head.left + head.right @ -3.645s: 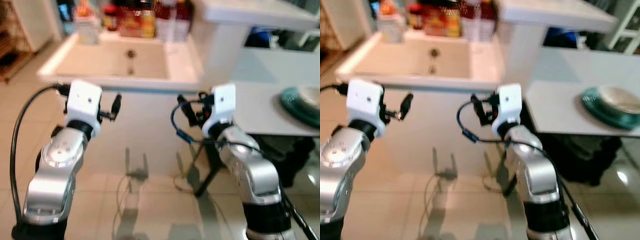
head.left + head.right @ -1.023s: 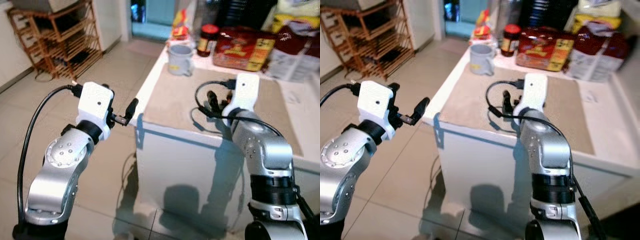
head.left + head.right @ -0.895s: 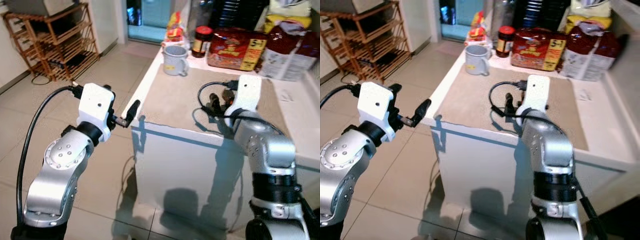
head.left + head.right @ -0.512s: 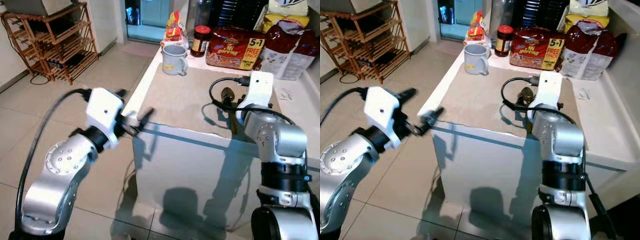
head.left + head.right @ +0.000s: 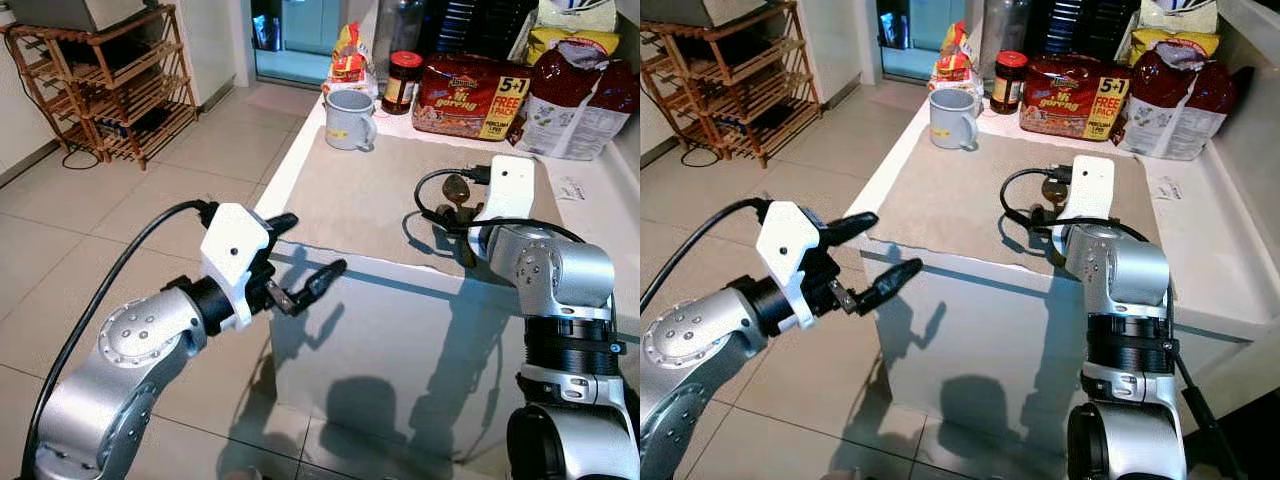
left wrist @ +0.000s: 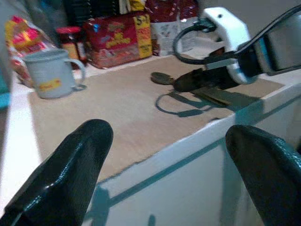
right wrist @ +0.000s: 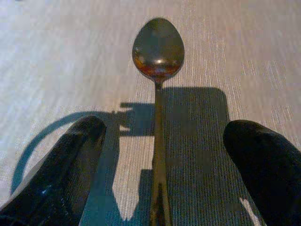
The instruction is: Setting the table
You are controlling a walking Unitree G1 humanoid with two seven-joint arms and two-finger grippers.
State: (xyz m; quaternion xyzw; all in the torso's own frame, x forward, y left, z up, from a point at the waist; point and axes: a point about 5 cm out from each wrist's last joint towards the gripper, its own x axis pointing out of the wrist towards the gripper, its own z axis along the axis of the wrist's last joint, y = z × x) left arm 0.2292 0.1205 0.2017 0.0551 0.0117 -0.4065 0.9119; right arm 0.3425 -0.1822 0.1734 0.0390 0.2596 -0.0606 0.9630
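**Spoon lying on the placemat between parted right fingers**

Spoon (image 7: 158,52) is seen flat on the beige placemat (image 5: 370,195), right of centre in the left eye view, its bowl pointing toward the back of the counter. The right gripper (image 7: 160,155) is positioned low over the handle, its fingers (image 7: 70,160) spread wide on either side without touching it. In the head views the spoon's bowl (image 5: 458,187) is visible just beyond the white wrist housing. The left gripper (image 5: 305,255) is held off the near left corner of the white counter (image 5: 300,170), over the tiled floor, its fingers also wide apart and empty. At the far edge of the placemat a grey mug (image 5: 347,118) stands upright. Behind it a red-lidded jar (image 5: 404,79), a red food packet (image 5: 470,95) and a dark red bag (image 5: 585,100) are lined up along the top of the frame. A wooden rack (image 5: 100,80) is seen at upper left.
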